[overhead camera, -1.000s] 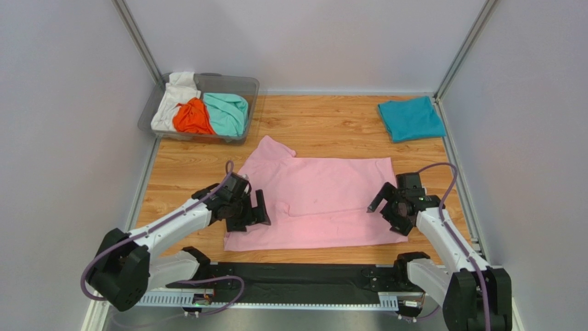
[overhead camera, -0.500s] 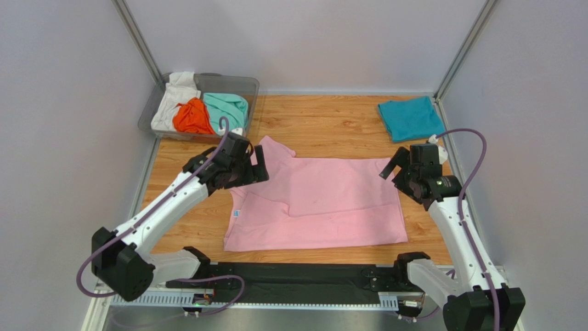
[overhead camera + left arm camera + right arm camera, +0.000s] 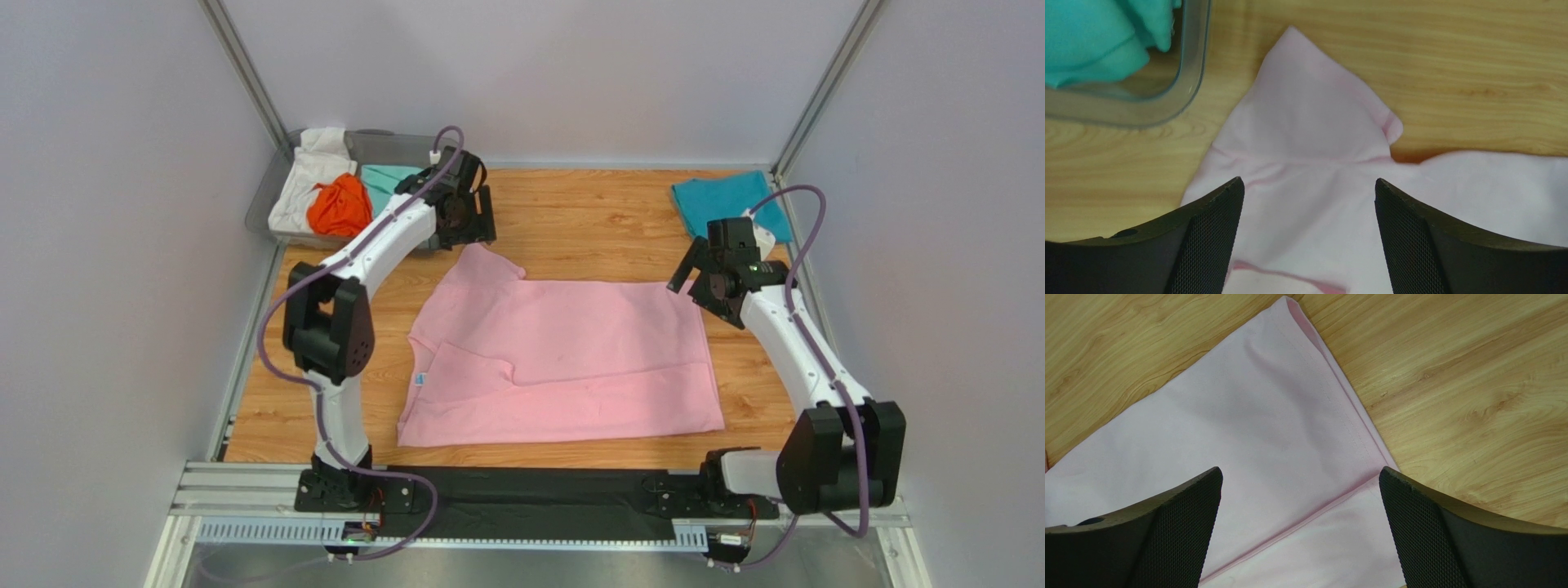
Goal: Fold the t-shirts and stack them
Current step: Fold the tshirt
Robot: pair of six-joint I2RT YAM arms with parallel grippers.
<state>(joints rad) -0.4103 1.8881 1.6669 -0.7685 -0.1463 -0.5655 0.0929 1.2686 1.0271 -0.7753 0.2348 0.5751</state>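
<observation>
Pink t-shirt [image 3: 564, 355] mid-fold on table [image 3: 589, 227]. Left hand [image 3: 1309, 190] open above sleeve [image 3: 1309, 116]. Right hand [image 3: 1300, 478] open above hem corner [image 3: 1290, 309]. Next, likely: grip both.

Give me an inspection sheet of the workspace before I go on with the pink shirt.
Surface: wooden table, no spills seen.
Job's things: pink shirt lying flat mid-table; blue shirt folded at the far right corner; white shirt, orange shirt and green shirt crumpled in the bin at far left.
Clutter: nothing seen.
Grippers: left gripper open above the pink sleeve, holding nothing; right gripper open above the pink shirt's far right corner, holding nothing.
Cables: left cable follows its arm; right cable arches in front of the blue shirt.
Surroundings: plain grey walls, metal corner posts.
</observation>
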